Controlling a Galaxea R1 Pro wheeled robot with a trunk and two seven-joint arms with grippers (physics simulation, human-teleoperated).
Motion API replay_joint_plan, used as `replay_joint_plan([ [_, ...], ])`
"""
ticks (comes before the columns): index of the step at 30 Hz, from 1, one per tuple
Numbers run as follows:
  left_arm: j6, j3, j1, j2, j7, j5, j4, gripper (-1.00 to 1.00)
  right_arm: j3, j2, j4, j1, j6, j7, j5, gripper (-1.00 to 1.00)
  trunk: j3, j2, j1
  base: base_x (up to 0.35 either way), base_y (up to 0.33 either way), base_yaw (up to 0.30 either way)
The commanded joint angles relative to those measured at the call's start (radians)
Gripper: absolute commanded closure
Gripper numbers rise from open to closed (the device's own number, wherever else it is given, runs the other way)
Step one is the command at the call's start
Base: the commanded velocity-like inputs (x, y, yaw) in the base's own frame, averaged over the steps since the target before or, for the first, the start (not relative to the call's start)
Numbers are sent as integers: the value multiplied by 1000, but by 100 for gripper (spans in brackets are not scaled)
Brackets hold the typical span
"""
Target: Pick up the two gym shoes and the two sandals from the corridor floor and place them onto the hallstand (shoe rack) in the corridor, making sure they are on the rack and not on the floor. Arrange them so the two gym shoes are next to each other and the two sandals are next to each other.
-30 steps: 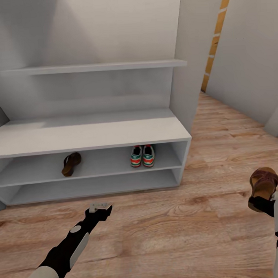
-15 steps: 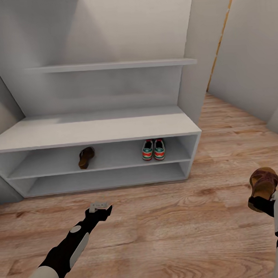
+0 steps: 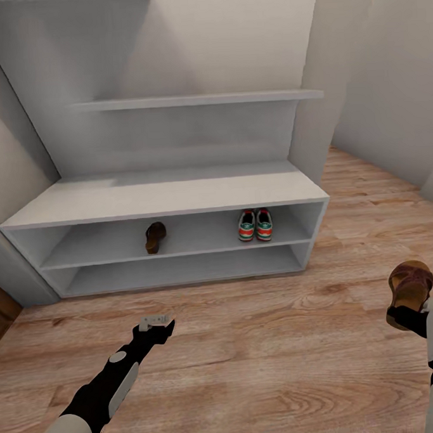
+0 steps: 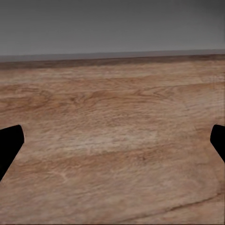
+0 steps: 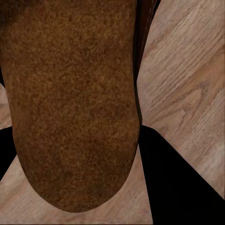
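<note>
Nearest, the left gripper [image 3: 153, 322] hangs over the wood floor [image 3: 262, 360], its black fingers [image 4: 9, 145] spread wide apart with nothing between them. At the right edge, the right gripper [image 3: 409, 316] is clamped on a brown sandal [image 3: 409, 291], lifted clear of the floor. Farther back stands the white shoe rack [image 3: 165, 197]. On its upper open shelf, the second sandal [image 3: 155, 237] lies left of centre, and the two sneakers [image 3: 255, 224] sit side by side, touching, toward the right end.
</note>
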Motion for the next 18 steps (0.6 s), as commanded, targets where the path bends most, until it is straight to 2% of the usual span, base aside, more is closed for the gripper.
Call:
replay_joint_plan([
  [1,-1,-5,-1,1,0,10,0,-100,0,0,-1,-1,6,2,7,100,-1,0,-1,-165,282,0],
  [11,-1,-4,-1,1,0,11,0,-100,0,0,-1,-1,6,2,7,100,-1,0,-1,-155,284,0],
  [18,0,-5,-1,1,0,11,0,-100,0,0,-1,-1,6,2,7,100,-1,0,-1,-33,303,0],
])
